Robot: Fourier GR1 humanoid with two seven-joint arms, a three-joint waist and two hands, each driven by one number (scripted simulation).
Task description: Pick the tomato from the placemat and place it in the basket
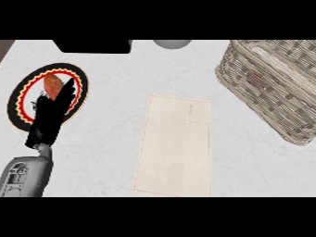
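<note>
Tomato: the orange-red round tomato [51, 84] lies on the round black, red-rimmed placemat [48, 97], well apart from the woven wicker basket [283, 88].
Left hand [54, 107]: reaches over the placemat, fingers straight, tips just beside the tomato, positioned for grasping.
Right hand: not visible.

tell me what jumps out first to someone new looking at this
The black left hand reaches over the round black, red and yellow placemat at the left, its fingers beside the reddish tomato. At the right sits a big wicker basket, tilted in view. Between them lies a pale cloth.
</note>
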